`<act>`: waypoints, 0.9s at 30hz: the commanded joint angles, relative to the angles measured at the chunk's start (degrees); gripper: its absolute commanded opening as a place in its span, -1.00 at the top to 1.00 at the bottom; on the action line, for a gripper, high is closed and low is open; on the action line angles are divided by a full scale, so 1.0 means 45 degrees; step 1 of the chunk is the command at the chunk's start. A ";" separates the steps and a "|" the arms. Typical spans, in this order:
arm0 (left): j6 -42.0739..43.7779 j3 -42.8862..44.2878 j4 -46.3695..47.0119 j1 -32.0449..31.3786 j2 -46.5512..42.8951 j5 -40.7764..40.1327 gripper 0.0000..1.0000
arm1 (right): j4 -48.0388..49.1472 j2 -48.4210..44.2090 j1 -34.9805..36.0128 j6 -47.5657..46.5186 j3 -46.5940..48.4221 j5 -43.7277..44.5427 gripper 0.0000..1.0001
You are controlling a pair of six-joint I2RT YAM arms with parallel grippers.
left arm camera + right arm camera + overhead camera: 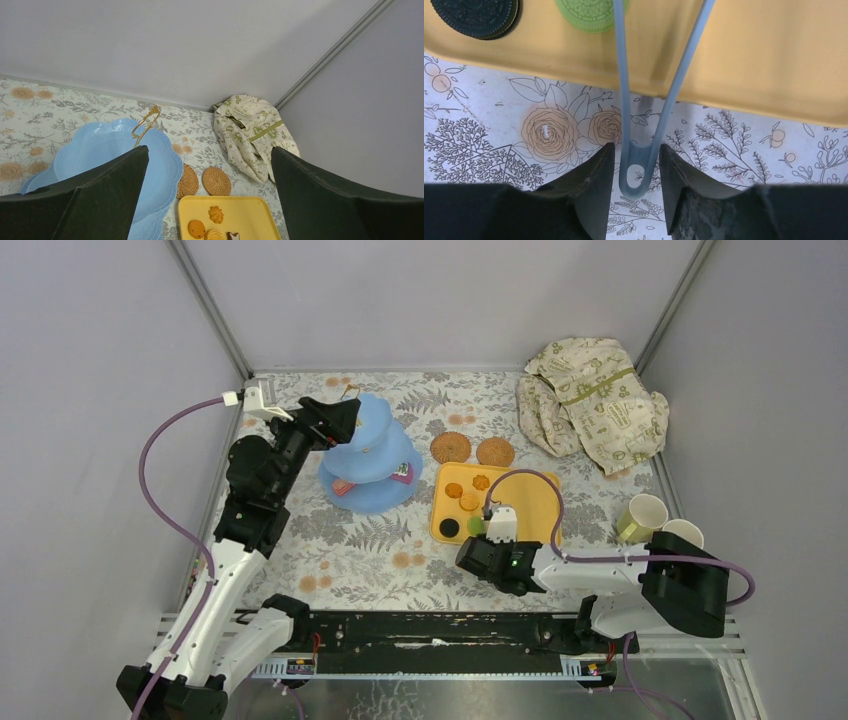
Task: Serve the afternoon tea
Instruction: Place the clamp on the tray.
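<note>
The light-blue three-tier stand stands at the back left; small toy pastries lie on its lower tier. My left gripper is open and empty, hovering by the stand's top tier. Two woven coasters lie behind the yellow tray. Biscuits sit on the tray. Two pale cups stand at the right. My right gripper is open, its fingers straddling the looped end of the pale-blue tongs, with a small gap on the left side.
A cream cloth with green print is bunched at the back right corner. A black sandwich biscuit and a green biscuit lie at the tray's near edge. Grey walls enclose the floral-print table.
</note>
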 commanded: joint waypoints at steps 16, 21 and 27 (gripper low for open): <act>0.0164 -0.0139 0.0109 -0.0153 -0.0047 0.0103 -0.98 | -0.0989 -0.0284 0.0547 0.1495 0.1083 0.3085 0.02; 0.0271 -0.0035 0.0030 -0.0168 -0.0082 0.0165 -0.98 | -0.1232 -0.0834 0.0983 0.0957 0.1664 0.3310 0.03; 0.0925 0.0458 -0.0240 -0.0164 -0.0351 0.0380 -1.00 | -0.2419 -0.0790 0.1796 0.0586 0.3214 0.5888 -0.04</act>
